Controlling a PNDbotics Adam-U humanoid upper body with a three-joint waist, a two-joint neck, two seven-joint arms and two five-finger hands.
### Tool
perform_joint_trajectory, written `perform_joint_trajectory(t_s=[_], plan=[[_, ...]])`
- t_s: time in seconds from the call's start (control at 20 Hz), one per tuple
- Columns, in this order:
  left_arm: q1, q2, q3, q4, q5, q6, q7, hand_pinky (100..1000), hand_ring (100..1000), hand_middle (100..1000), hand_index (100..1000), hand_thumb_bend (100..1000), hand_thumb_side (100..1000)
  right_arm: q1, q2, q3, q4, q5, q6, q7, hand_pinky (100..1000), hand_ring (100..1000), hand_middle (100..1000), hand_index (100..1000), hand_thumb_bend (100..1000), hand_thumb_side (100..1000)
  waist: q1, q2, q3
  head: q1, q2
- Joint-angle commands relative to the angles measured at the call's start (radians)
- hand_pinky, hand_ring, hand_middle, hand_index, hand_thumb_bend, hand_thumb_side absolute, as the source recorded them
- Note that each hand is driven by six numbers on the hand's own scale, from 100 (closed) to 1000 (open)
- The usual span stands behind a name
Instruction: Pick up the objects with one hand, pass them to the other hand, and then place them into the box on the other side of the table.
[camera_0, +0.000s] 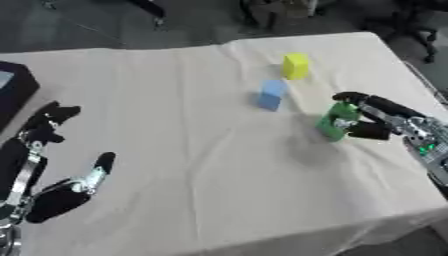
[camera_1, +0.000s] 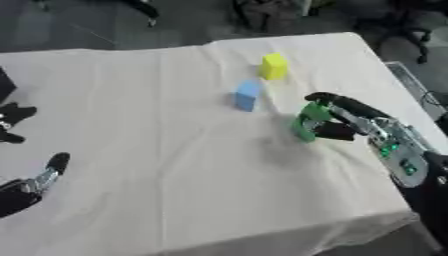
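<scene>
Green block (camera_0: 337, 120) in right hand (camera_0: 378, 120)

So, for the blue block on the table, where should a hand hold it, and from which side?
Probably by the two long side faces of the blue block, coming from above. It stands upright and free on the cloth, apart from the yellow block, so its sides are open. The right hand is nearest, but holds the green block.

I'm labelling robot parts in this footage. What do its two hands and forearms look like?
Both hands are black-fingered with silver metal joints. The right hand runs into a grey and silver forearm carrying small green lights. The left hand has rounded black fingertips, silver links at the joints and a black and silver forearm. No cables or sleeves are discernible.
</scene>
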Motion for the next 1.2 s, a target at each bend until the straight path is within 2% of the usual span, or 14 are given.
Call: perform_joint_trajectory(t_s=[0.05, 0.2, 0.3, 0.5, 0.55, 0.9, 1.05, 1.2], plan=[[-0.007, 0.005, 0.008, -0.013, 0.002, -0.003, -0.001, 698, 1000, 828, 924, 371, 601, -0.005, -0.017, 0.003, 0.008, 0.014, 0.0, 0.012, 883, 978, 1000, 1000, 100, 916, 0.002, -0.007, 0.001, -0.002, -0.003], [-0.007, 0.005, 0.008, -0.013, 0.003, -0.004, -0.001, 698, 1000, 828, 924, 366, 606, -0.007, -0.016, 0.005, 0.012, 0.028, 0.0, 0.019, 885, 978, 1000, 1000, 100, 873, 0.002, -0.007, 0.0, -0.002, -0.003], [-0.006, 0.004, 0.008, -0.012, 0.003, -0.005, -0.002, 698, 1000, 829, 924, 363, 609, -0.008, -0.013, 0.007, 0.016, 0.037, 0.0, 0.024, 884, 975, 1000, 1000, 100, 768, 0.002, -0.007, 0.0, -0.002, -0.003], [-0.006, 0.004, 0.009, -0.011, 0.005, -0.006, -0.001, 698, 1000, 829, 924, 357, 613, -0.007, -0.01, 0.007, 0.017, 0.054, 0.0, 0.026, 851, 940, 1000, 1000, 100, 321, 0.002, -0.007, -0.001, -0.002, -0.003], [-0.006, 0.004, 0.009, -0.011, 0.006, -0.006, 0.0, 698, 1000, 829, 924, 356, 613, -0.006, -0.01, 0.005, 0.014, 0.057, 0.002, 0.019, 843, 932, 1000, 1000, 100, 258, 0.002, -0.007, -0.001, -0.002, -0.003], [-0.006, 0.002, 0.01, -0.01, 0.009, -0.007, 0.002, 699, 1000, 829, 923, 343, 625, -0.015, -0.003, 0.004, 0.023, 0.079, 0.014, -0.063, 739, 840, 949, 997, 100, 237, 0.003, -0.006, -0.002, -0.004, -0.003], [-0.006, 0.002, 0.01, -0.009, 0.01, -0.007, 0.003, 699, 1000, 829, 923, 339, 629, -0.024, 0.002, 0.007, 0.035, 0.087, 0.011, -0.099, 683, 796, 917, 966, 100, 232, 0.003, -0.006, -0.002, -0.005, -0.003], [-0.006, 0.001, 0.01, -0.008, 0.011, -0.007, 0.004, 699, 1000, 830, 923, 332, 635, -0.031, 0.005, 0.009, 0.038, 0.095, 0.001, -0.142, 555, 703, 841, 862, 100, 222, 0.002, -0.006, -0.001, -0.006, -0.003]])
